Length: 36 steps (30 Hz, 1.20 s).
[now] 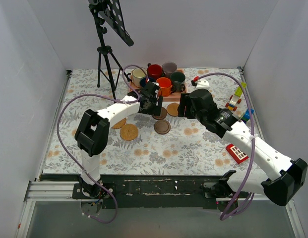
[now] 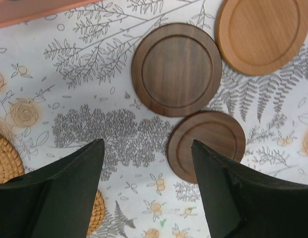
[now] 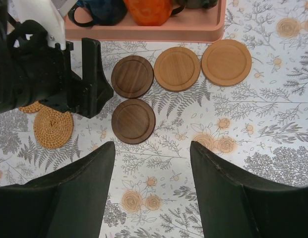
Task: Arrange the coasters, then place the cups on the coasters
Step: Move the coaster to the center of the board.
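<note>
Jaws apart and empty on both arms. Overhead: left gripper (image 1: 150,102) and right gripper (image 1: 183,106) hang over the coasters (image 1: 162,127), cups (image 1: 163,83) bunched far behind. Left wrist: near dark coaster (image 2: 206,146) crowds its neighbour, so I'd slide it clear. Right wrist: tan coasters (image 3: 177,68) sit in a row; match that spacing.

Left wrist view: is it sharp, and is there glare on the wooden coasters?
Left wrist view: the upper dark brown round wooden coaster is sharp, grain visible, no glare; the black fingers show almost no detail. Right wrist view: even light, faint shadows only.
</note>
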Each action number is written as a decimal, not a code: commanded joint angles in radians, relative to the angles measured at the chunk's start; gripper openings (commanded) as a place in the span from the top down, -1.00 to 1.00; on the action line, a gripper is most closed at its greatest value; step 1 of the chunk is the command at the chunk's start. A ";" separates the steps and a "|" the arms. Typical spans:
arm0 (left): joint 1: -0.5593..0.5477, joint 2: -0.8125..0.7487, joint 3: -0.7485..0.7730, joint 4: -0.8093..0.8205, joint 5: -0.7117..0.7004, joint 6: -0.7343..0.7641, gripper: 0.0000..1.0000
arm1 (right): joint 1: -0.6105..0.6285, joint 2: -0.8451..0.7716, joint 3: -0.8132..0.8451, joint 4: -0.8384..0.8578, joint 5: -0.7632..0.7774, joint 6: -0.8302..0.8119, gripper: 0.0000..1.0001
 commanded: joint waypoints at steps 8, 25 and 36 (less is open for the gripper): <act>0.054 0.101 0.096 0.026 -0.016 -0.022 -0.13 | -0.006 -0.036 0.098 -0.070 0.084 -0.066 -0.39; 0.054 0.175 0.085 0.135 -0.004 -0.019 0.03 | -0.006 0.054 0.169 -0.073 0.030 -0.159 -0.38; 0.052 0.230 0.117 0.167 0.000 -0.010 0.19 | -0.006 0.090 0.195 -0.098 0.017 -0.189 -0.38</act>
